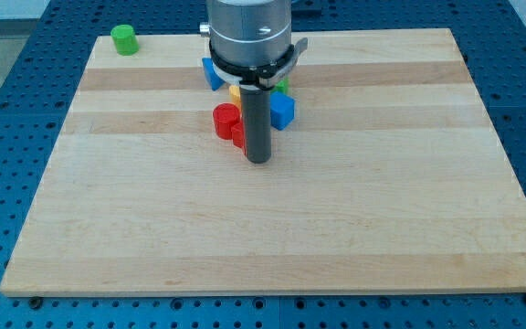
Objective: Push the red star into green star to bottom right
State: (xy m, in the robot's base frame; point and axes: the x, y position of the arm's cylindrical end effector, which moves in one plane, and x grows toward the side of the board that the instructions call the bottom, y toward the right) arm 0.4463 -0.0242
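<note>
My tip (258, 159) rests on the board just below the centre cluster of blocks. A red star (238, 135) shows only as a sliver at the rod's left edge, touching it. A red cylinder (226, 120) sits just left of that. The green star (283, 86) is mostly hidden behind the arm, only a small green piece shows above the blue cube (283, 111), which sits right of the rod. A yellow block (235, 92) peeks out left of the rod, shape unclear. A blue block (213, 72) lies at the cluster's upper left.
A green cylinder (124, 39) stands alone at the board's top left corner. The wooden board (263, 238) lies on a blue perforated table. The arm's wide grey body (249, 32) hides the top middle of the board.
</note>
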